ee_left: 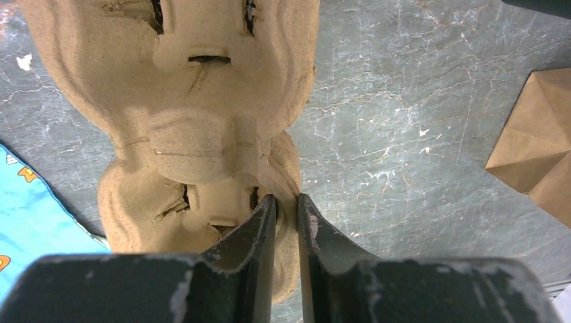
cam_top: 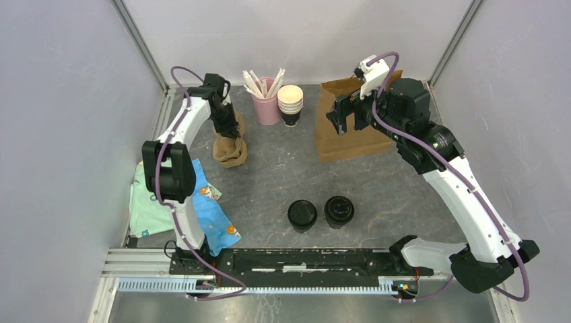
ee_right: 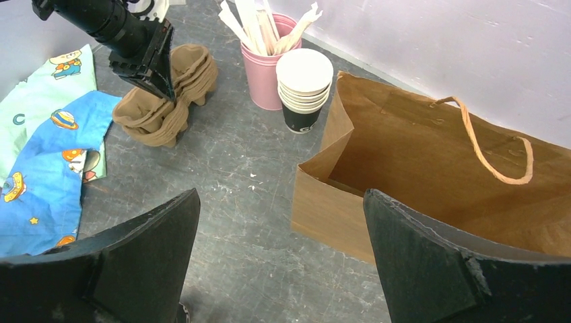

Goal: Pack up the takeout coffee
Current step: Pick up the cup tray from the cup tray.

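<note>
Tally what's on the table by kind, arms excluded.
Brown paper bag: 1
Stack of cream-rimmed paper cups: 1
Pink cup of wooden stirrers: 1
Stack of tan pulp cup carriers: 1
Black round lidded items: 2
Printed cloths: 2
Total: 8

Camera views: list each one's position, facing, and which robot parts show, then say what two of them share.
Top external: above and behind the bases, looking down on the table; both arms show.
Left wrist: on the left gripper, looking down at the pulp carrier stack; narrowly parted fingers show.
Right wrist: on the right gripper, facing the brown bag; wide-open fingers show.
Shared: both wrist views show the pulp carrier stack.
</note>
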